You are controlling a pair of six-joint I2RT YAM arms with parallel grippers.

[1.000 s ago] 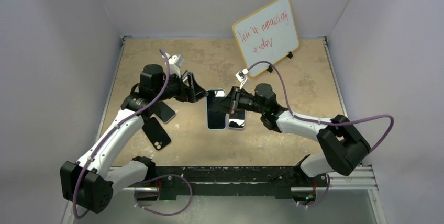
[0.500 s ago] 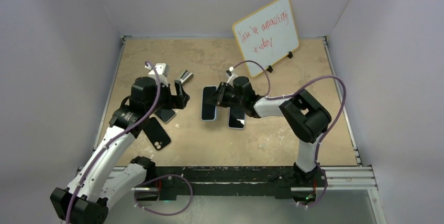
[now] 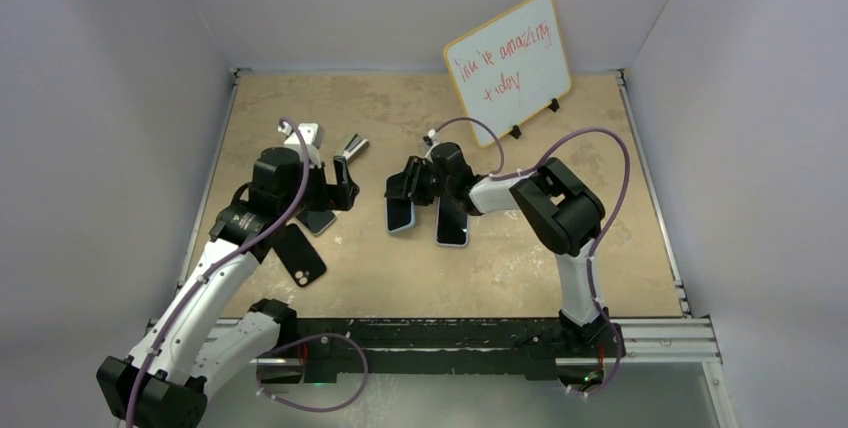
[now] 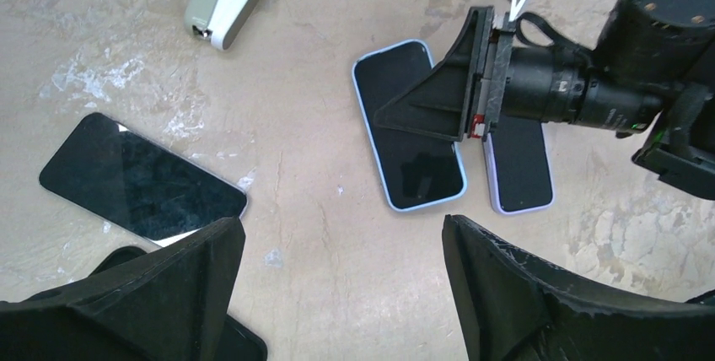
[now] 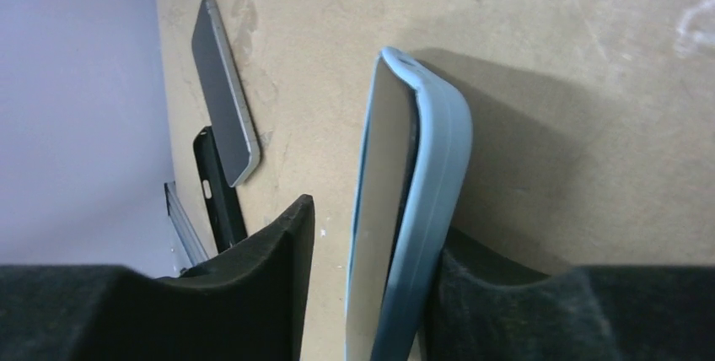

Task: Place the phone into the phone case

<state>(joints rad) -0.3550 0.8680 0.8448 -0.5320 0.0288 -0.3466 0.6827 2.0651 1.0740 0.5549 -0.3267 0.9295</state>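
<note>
Phone [image 4: 413,167] sitting in blue case [image 5: 443,150] at mid-counter [image 3: 600,248]
The phone is apparently lying fully seated, so little seems left. The jaws of the right arm [image 3: 500,191] are straddling it, partly open and gripping nothing; those of the left arm [image 3: 230,238] are gaping wide, empty.

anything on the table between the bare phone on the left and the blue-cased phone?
Nothing. In the left wrist view, the stretch from the bare phone to the blue-cased phone is bare tabletop, with only white scuffs on it.
</note>
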